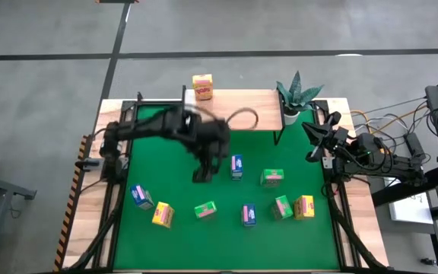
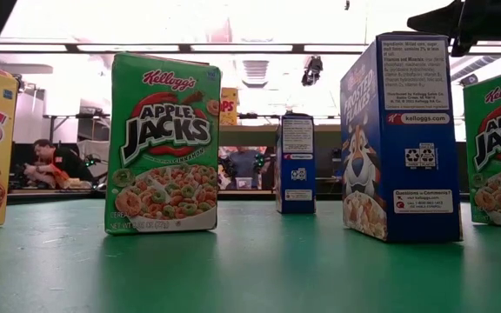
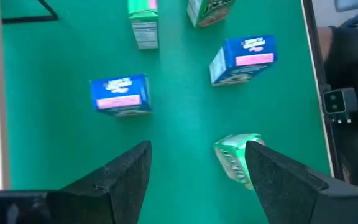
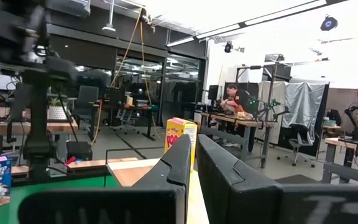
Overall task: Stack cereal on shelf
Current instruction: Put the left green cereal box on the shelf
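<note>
My left gripper [image 1: 203, 173] hangs open and empty over the green mat, left of a blue cereal box [image 1: 236, 166]. In the left wrist view the gripper [image 3: 197, 171] stands above bare mat. A green box [image 3: 236, 158] lies beside one finger, and I cannot tell whether they touch. One yellow box [image 1: 202, 86] stands on the shelf's pale wood top [image 1: 234, 106] at the table's far edge. Several more boxes stand on the mat: green [image 1: 204, 209], blue [image 1: 249, 215], yellow [image 1: 162, 215]. My right gripper [image 4: 192, 168] is shut and waits at the table's right edge [image 1: 318, 137].
A potted spiky plant [image 1: 295, 95] stands beside the shelf's right end. More boxes stand near the mat's near edge: blue [image 1: 141, 196], green [image 1: 282, 206], yellow [image 1: 304, 206], and green [image 1: 272, 176] farther in. Cables and gear lie beyond the right edge. People sit in the room behind [image 2: 55, 165].
</note>
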Controlling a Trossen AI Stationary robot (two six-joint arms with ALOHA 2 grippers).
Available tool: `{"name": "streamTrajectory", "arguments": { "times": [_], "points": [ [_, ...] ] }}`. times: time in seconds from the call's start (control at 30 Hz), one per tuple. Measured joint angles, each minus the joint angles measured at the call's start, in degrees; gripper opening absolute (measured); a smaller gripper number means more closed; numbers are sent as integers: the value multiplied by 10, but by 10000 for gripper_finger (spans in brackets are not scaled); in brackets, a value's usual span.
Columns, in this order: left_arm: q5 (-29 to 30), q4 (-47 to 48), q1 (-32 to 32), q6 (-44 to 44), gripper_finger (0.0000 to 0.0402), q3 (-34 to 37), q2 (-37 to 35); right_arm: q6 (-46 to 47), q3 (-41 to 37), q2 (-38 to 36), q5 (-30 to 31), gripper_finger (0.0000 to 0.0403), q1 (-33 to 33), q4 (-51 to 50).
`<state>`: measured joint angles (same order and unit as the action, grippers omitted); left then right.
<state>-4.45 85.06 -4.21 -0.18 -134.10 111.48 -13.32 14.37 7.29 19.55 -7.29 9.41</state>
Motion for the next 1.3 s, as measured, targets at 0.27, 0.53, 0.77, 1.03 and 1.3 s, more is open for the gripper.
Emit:
{"name": "streamTrajectory", "arguments": {
  "times": [0.27, 0.53, 0.77, 1.03, 1.3],
  "points": [
    [133, -6, -114, -139, 242, 45, 0, 0, 0, 0, 0, 18, 0, 0],
    [155, -87, -163, -213, 242, 170, 1, 6, 0, 0, 0, 18, 0, 1],
    [156, -144, -185, -260, 242, 259, -1, 32, 0, 0, -2, 18, 0, -2],
    [176, -147, -216, -355, 247, 267, -3, 65, 0, 0, -5, 18, 0, -19],
    [196, -157, -228, -394, 297, 326, -3, 74, 0, 0, -5, 18, 0, -24]
  ]
}}
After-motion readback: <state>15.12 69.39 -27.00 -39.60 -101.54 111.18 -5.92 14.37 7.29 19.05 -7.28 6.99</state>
